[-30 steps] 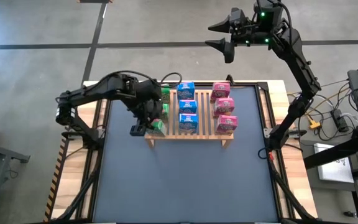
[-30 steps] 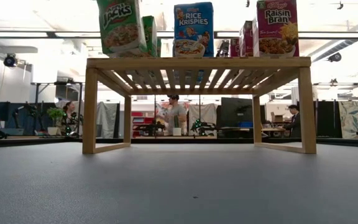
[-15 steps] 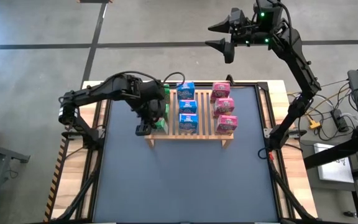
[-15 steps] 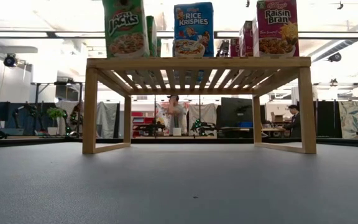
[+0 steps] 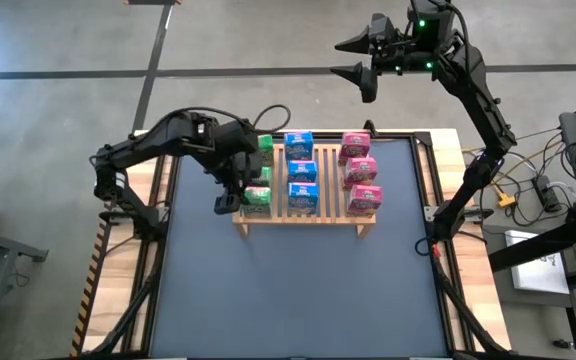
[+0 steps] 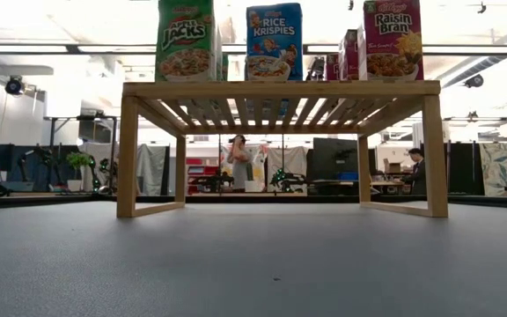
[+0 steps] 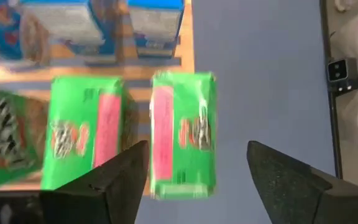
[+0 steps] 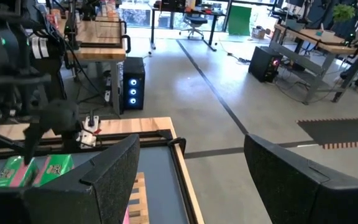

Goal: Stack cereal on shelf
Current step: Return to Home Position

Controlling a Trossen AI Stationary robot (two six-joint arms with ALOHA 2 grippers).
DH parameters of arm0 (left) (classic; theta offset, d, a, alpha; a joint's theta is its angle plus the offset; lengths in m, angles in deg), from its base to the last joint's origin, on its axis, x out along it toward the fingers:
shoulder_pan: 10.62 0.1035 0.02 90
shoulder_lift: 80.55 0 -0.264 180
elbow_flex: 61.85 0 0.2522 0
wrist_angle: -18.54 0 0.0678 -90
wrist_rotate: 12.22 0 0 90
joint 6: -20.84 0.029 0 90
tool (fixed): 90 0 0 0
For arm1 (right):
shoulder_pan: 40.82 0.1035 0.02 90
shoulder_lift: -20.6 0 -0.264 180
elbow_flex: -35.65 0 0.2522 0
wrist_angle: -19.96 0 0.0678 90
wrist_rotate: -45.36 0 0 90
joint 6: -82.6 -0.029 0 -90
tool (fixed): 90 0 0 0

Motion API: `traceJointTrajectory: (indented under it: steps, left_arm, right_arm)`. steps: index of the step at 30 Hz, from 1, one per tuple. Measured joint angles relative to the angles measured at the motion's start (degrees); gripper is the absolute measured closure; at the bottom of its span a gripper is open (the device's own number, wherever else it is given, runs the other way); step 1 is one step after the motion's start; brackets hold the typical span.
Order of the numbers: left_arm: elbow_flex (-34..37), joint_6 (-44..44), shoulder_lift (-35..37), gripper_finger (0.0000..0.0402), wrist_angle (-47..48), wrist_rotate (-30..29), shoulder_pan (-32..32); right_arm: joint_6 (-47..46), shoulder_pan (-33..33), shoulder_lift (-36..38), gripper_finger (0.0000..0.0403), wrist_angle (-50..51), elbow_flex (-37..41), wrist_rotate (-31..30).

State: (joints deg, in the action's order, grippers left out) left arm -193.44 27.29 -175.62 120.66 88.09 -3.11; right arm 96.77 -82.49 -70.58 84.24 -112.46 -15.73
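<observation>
While the left pincer (image 7: 197,152) gapes empty, boxes (image 6: 274,41) read Jacks, Rice Krispies, Raisin Bran.

The shelf (image 5: 330,192) stands on the table (image 5: 298,290) toward 12 o'clock, bearing cereal in a 9 o'clock row (image 5: 259,198), centre row (image 5: 302,172) and 3 o'clock row (image 5: 359,172). The left gripper (image 5: 225,205) hangs at the shelf's 8 o'clock corner; the right gripper (image 5: 353,57) is beyond the table at 1 o'clock.

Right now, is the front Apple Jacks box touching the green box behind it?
Apart: the left wrist view shows shelf slats between the front Apple Jacks box and the next green box.
</observation>
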Motion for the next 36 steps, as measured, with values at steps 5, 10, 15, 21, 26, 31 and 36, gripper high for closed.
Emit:
traceJointTrajectory:
  steps: [5,10,15,21,26,31,36]
  left_arm:
    - [-3.1,-3.1,1.6,0.0145,1.7,-2.1,0.0]
    - [-4.0,-6.2,8.3,0.0157,0.7,-9.3,-0.3]
    - [3.9,-9.8,20.8,0.0207,-13.8,-18.9,-0.9]
    - [29.0,-9.5,38.2,0.0303,-37.6,-22.7,-0.9]
    - [50.6,-9.1,51.1,0.0385,-54.5,-23.4,-0.9]
    - [65.3,-8.3,60.3,0.0395,-66.8,-27.2,-0.7]
    - [75.8,-0.3,67.4,0.0401,-73.8,-29.6,-0.7]
  right_arm:
    - [0.7,0.0,0.2,0.0126,0.2,0.0,0.0]
    - [4.1,-0.3,2.0,0.0146,3.0,0.0,0.0]
    - [3.4,-0.4,5.3,0.023,9.2,1.4,2.6]
    - [5.2,-0.3,14.5,0.0353,8.2,14.1,6.9]
    - [1.0,-0.4,27.8,0.0392,-6.8,33.3,2.5]
    - [-4.6,-0.3,41.0,0.0394,-21.0,53.6,-10.5]
    - [-6.4,-0.4,49.2,0.0394,-32.0,72.1,-15.5]
